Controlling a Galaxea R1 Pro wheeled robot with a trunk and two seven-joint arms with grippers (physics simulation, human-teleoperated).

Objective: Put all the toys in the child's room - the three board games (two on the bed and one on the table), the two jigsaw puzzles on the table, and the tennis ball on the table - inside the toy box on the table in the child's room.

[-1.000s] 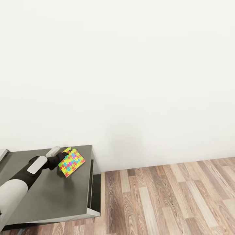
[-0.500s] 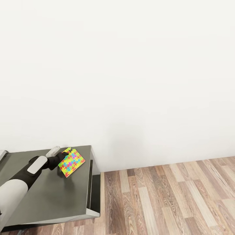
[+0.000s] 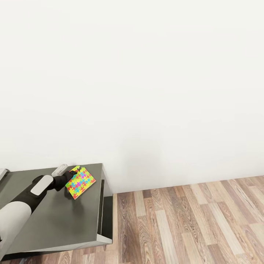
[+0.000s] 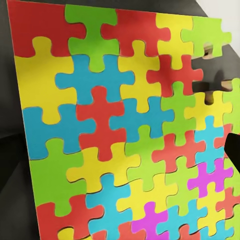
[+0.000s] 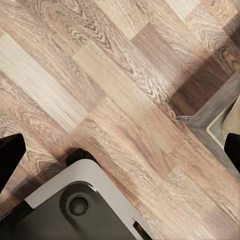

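Observation:
A jigsaw puzzle point(image 3: 82, 182) of bright interlocking pieces lies on the dark-grey table point(image 3: 62, 220), near its far right corner. My left gripper point(image 3: 70, 176) reaches over the puzzle's left edge. In the left wrist view the jigsaw puzzle point(image 4: 120, 130) sits close up and face-on, with one dark fingertip point(image 4: 233, 151) at the picture's side, so the jaws stand wide apart. A yellow-green corner point(image 3: 75, 169) sits beside a gap in the board; it is part of the same puzzle. My right gripper point(image 5: 120, 150) hangs open over the wood floor, holding nothing. The toy box is out of view.
A white wall rises directly behind the table. Wood-plank floor point(image 3: 190, 223) spreads to the right of the table's end. A light-grey edge point(image 3: 2, 172) shows at the far left. My own grey base point(image 5: 75, 205) and a table corner point(image 5: 220, 120) appear beneath the right gripper.

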